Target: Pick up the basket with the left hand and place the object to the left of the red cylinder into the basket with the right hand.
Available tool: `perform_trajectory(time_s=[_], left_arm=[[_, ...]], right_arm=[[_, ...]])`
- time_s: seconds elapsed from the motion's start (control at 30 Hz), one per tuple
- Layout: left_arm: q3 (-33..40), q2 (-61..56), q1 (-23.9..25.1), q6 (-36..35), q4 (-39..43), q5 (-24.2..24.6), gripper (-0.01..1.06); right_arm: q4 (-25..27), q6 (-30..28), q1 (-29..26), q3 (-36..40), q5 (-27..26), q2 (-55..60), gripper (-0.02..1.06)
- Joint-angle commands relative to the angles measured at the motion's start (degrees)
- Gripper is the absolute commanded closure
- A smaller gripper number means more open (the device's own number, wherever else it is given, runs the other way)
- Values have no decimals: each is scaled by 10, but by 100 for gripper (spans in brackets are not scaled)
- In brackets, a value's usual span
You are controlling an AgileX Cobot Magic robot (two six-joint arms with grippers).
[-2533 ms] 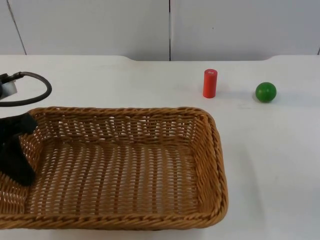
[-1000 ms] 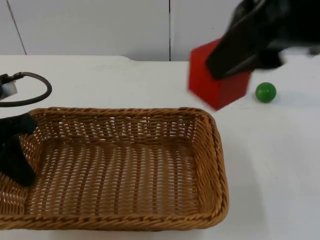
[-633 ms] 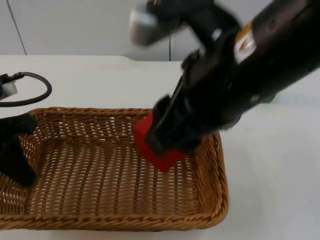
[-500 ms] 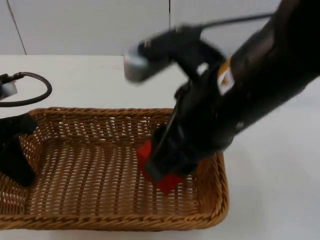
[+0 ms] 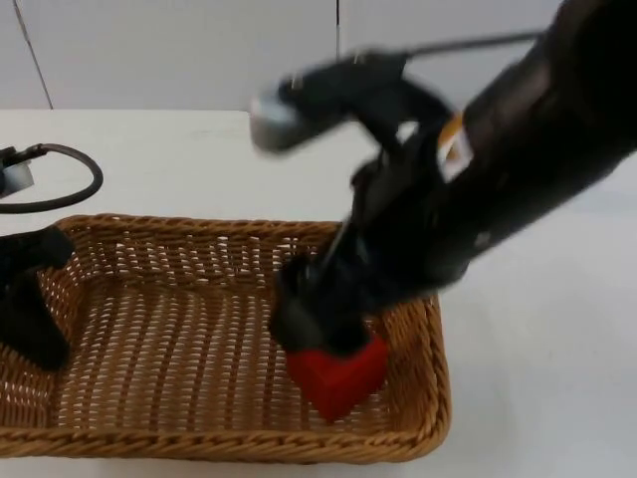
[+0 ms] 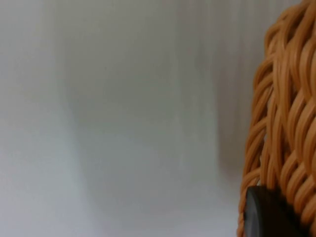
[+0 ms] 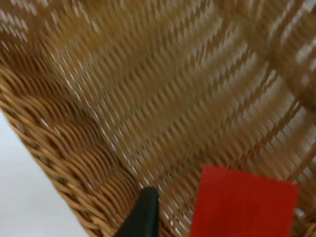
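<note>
Over the basket [image 5: 199,339], right claw [image 5: 323,334] had dropped lower with the red block [image 5: 338,376], grip unclear; left claw [image 5: 35,299] pinched the rim; release next.

Woven wicker basket [image 5: 189,299]; matt red block [image 5: 336,376]; smooth white table [image 5: 537,349]

white table [image 5: 179,159]; wicker basket [image 5: 179,443] over its near part, contact with surface unclear.

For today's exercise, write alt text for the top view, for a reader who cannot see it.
The right gripper reaches down into a wicker basket on a white table, with a red block just under it near the basket's right end. The left gripper is at the basket's left rim.
</note>
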Motion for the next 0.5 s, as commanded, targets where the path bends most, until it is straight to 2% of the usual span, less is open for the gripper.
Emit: perform_trajectory(time_s=[0.0,0.17,0.3,0.47], left_arm=[[-1,-7,1,1,-16,17,105],[-1,-7,1,1,-16,15,105],[-1,-7,1,1,-16,15,105],[-1,-7,1,1,-22,11,105]], right_arm=[[-5,1,2,-1,-1,-78,15],[-18,1,2,-1,22,-167,15],[-47,1,2,0,75,-277,15],[-47,1,2,0,126,-354,15]])
